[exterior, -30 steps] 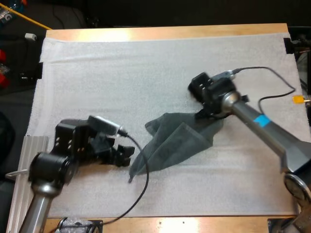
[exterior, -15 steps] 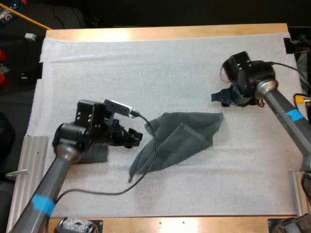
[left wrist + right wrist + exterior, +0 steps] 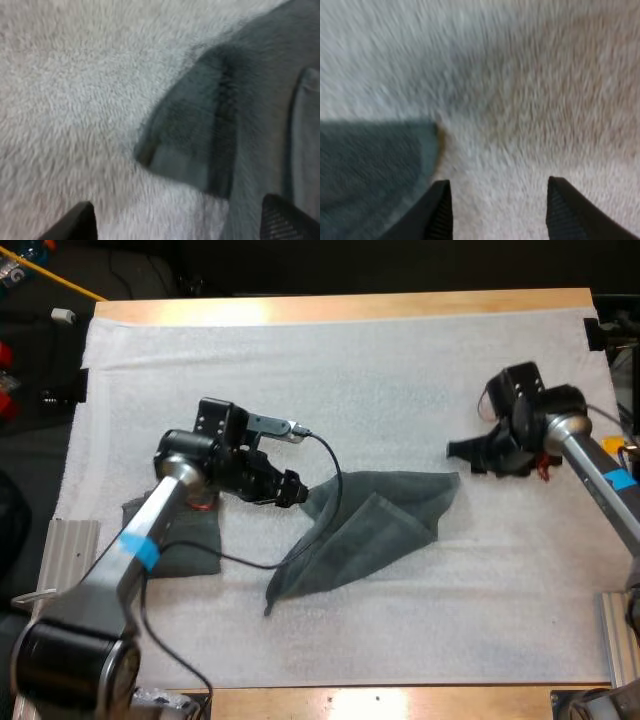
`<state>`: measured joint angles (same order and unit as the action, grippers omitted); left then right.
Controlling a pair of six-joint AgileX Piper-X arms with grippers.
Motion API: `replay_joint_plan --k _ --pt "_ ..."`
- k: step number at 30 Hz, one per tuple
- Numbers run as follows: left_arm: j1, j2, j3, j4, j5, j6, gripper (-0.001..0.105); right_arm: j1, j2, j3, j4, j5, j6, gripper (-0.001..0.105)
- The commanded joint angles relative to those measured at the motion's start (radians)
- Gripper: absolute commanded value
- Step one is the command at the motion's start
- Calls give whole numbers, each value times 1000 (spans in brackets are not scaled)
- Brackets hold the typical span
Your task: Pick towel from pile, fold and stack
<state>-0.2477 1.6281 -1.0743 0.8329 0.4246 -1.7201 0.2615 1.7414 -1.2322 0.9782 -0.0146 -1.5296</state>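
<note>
A white mat [image 3: 300, 370] covers most of the wooden table [image 3: 350, 306], with a ribbed metal strip [image 3: 68, 560] at its near left edge. A loose towel [image 3: 370, 530], grey-green and half doubled over, lies at the mat's centre. A folded towel [image 3: 188, 538] lies to its left, partly under my left arm. The high view shows that arm stretched forward and across, the left hand [image 3: 288, 490] low at the loose towel's left corner. Its wrist view shows the fingers [image 3: 75, 225] wide apart, with the corner's raised fold between them. The right hand [image 3: 466, 451] hovers just beside the loose towel's far right corner. Its wrist view shows fingers [image 3: 440, 210] spread over bare mat, gripping nothing.
</note>
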Motion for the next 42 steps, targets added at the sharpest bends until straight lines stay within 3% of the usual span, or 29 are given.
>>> replay_joint_plan --k 1,5,10,18,23,28,33,35,40,42 --pt "-20 24 -22 2 -9 -6 65 -2 -8 16 -10 -12 5 42" --pt "-69 107 -86 -3 -36 2 65 -2 -8 43 -7 -12 8 42" --pt "-116 192 -169 31 -281 10 65 -2 -8 53 -7 -12 8 42" --pt "-123 215 -189 51 -293 14 52 -2 -8 53 -68 -12 8 42" --pt "-158 227 -189 51 -300 50 52 -2 -8 53 -85 -12 16 42" --pt "-201 262 -189 64 -425 72 52 -2 -8 53 -78 -12 16 42" --pt "-203 284 -189 87 -425 72 52 -2 -8 53 -79 -12 16 42" --pt "-203 286 -189 94 -424 72 47 -2 -8 53 -82 -12 16 42" --pt "-203 286 -189 98 -385 72 20 -2 -8 53 -86 -22 16 42" --pt "-203 286 -189 98 -367 72 13 -2 -8 55 -106 -32 16 42"
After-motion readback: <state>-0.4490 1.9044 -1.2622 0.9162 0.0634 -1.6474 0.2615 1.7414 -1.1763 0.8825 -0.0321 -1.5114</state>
